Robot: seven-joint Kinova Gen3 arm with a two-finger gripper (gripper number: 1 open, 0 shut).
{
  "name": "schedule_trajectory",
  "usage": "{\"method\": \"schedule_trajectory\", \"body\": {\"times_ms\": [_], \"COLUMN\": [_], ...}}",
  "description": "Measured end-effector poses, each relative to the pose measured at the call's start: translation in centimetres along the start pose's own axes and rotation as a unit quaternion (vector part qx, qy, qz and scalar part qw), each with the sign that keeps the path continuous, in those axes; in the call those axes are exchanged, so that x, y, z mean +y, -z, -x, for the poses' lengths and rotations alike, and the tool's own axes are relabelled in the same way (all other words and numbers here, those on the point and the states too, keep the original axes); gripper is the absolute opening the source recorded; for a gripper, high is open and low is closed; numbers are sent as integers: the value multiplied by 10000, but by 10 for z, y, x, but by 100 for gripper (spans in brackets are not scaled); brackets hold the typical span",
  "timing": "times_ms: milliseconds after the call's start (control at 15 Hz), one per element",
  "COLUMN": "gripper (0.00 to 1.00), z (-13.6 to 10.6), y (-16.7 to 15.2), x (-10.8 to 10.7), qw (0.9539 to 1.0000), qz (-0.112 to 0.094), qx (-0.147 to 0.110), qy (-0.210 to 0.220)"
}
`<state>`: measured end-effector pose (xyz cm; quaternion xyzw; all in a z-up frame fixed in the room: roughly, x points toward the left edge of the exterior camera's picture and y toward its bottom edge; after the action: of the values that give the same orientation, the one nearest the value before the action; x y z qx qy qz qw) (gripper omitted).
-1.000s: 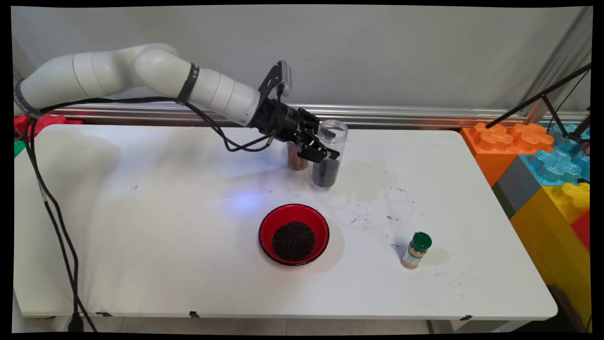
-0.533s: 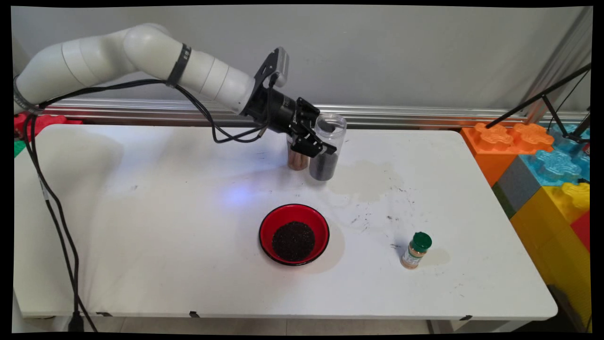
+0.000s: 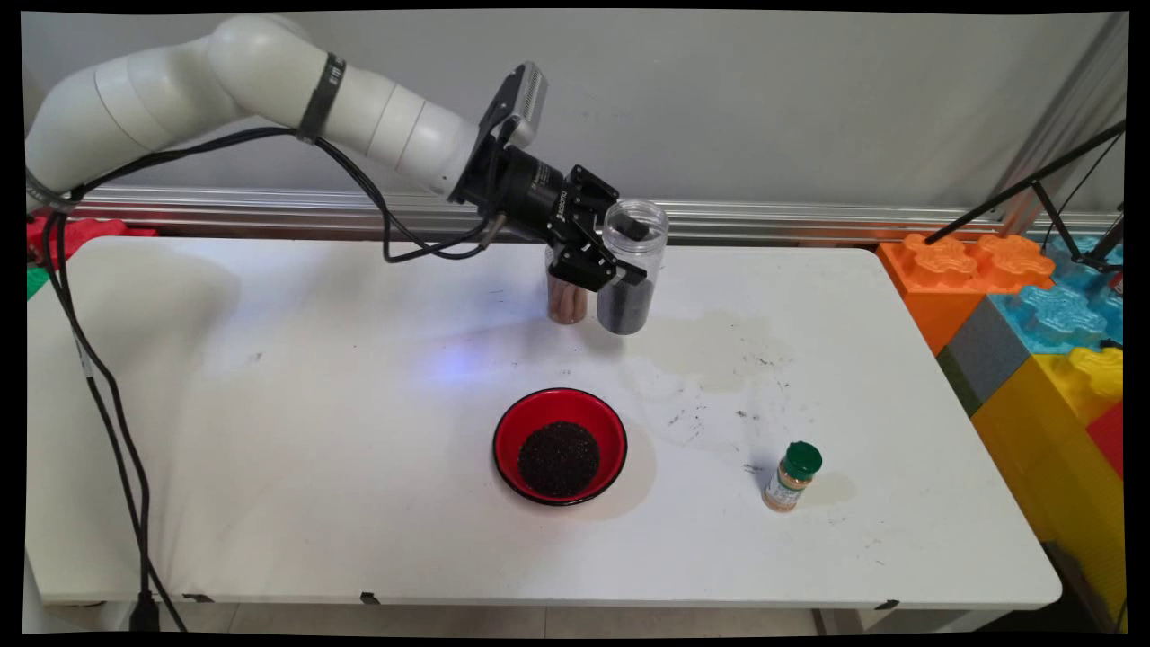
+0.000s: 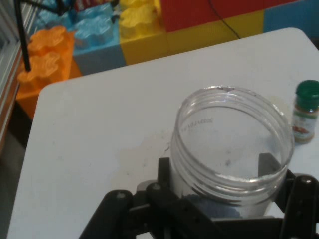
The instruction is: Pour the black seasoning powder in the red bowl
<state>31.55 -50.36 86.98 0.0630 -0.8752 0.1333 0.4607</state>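
Note:
My gripper (image 3: 622,253) is shut on a clear plastic jar (image 3: 631,270) whose lower part holds dark grains. The jar hangs upright, just above the table near its far middle. In the hand view the jar's open mouth (image 4: 232,137) fills the lower right, gripped between my fingers (image 4: 164,172). Just left of the jar, behind my gripper, stands a brownish cup (image 3: 566,301). A red bowl (image 3: 560,446) of dark grains sits on the table nearer the camera.
A small spice bottle with a green cap (image 3: 792,476) (image 4: 305,112) stands to the right front. Dark grains and a stain (image 3: 710,346) mark the table beside the jar. Large coloured blocks (image 3: 1033,296) (image 4: 99,35) line the table's right end.
My gripper has lifted the jar upward and a little to the right, off the table. The arm's elbow has risen too.

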Motion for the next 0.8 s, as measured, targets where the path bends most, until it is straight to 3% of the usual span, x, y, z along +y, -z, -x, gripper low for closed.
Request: {"method": "schedule_trajectory", "body": {"times_ms": [333, 800], "gripper": [0, 0], "z": [-8, -5], "y": [9, 20], "x": [9, 25], "qw": [9964, 9796], "qz": [219, 374], "qx": [-25, -263], "qy": [-816, -1959]}}
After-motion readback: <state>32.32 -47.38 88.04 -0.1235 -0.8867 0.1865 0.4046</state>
